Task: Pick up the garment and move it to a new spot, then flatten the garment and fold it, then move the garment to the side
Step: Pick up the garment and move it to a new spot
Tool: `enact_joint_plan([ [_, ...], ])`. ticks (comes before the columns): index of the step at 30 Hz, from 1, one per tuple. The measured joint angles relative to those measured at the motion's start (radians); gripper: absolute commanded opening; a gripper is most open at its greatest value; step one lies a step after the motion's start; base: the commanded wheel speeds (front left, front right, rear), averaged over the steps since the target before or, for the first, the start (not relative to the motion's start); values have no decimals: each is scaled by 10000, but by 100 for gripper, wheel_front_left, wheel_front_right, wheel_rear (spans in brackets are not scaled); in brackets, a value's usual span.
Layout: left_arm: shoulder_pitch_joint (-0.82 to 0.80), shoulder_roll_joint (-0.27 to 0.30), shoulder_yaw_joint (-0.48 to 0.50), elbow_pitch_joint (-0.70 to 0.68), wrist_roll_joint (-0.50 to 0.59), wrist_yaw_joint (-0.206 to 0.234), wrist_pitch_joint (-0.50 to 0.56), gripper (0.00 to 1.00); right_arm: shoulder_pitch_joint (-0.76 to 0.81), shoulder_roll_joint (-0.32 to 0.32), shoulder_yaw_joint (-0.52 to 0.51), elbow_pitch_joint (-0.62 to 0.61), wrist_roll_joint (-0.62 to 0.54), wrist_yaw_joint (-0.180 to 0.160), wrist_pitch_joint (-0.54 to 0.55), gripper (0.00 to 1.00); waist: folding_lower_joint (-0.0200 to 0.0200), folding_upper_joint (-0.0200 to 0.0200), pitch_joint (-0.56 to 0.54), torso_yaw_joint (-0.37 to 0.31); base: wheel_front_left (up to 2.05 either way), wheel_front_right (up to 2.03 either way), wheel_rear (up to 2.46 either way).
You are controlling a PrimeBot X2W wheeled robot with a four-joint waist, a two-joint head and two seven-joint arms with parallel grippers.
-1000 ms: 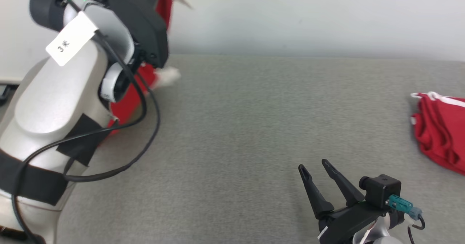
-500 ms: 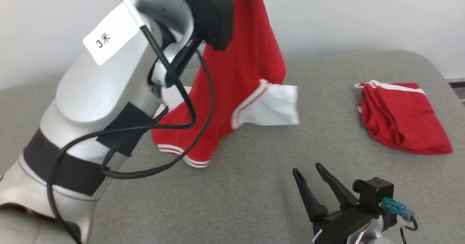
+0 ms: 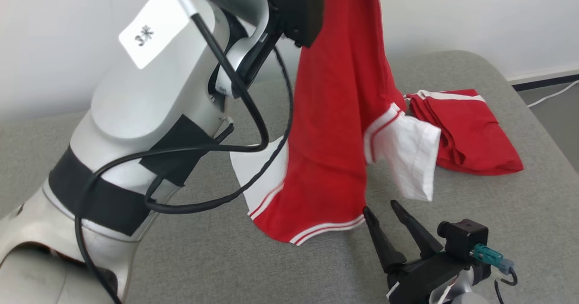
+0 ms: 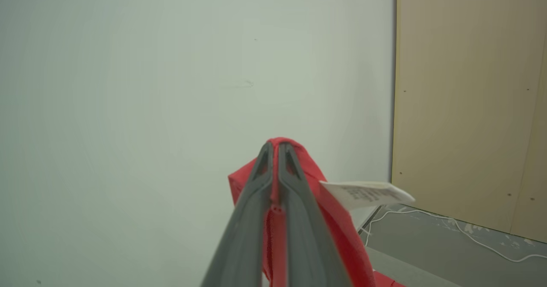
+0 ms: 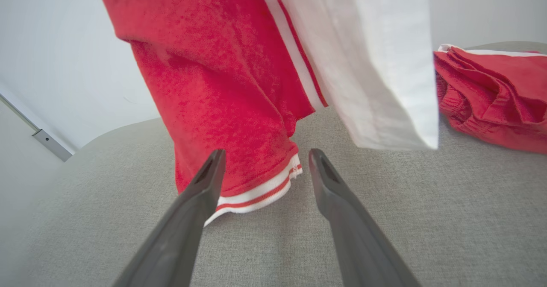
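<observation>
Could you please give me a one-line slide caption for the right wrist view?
Open right gripper faces the striped hem of a hanging red garment, a second red garment lying beyond.

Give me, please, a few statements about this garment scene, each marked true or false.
1. The left gripper is shut on the hanging garment. True.
2. The right gripper grips the hem. False: its jaws stand open and empty, close to the hem.
3. A folded garment lies on the grey surface. True.
4. The hanging garment has a blue sleeve. False: its sleeve is white.
5. The hanging garment is spread flat. False: it dangles from the left gripper.
</observation>
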Motion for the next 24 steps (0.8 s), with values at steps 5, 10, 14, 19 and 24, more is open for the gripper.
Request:
enact_joint_plan([
  [5,825,479,-52,462,-88,92,69,0,-33,-2,-197,15,2,0,-90,100,2,0,156,304,0,0,0],
  [10,2156,1187,-215,677,-178,90,69,0,-53,-2,-318,17,-21,0,-105,100,2,2,323,856,0,0,0],
  [14,3045,1831,-282,516,-267,173,71,0,-56,-4,-412,-44,-107,0,-40,100,2,2,414,1341,0,0,0],
  [19,4147,2602,-447,25,-345,349,332,0,-37,0,-447,-142,-196,0,104,100,2,2,479,1886,0,0,0],
  [24,5131,3281,-562,-650,-399,652,702,0,13,0,-483,-253,-224,0,190,100,2,2,493,2279,0,0,0],
])
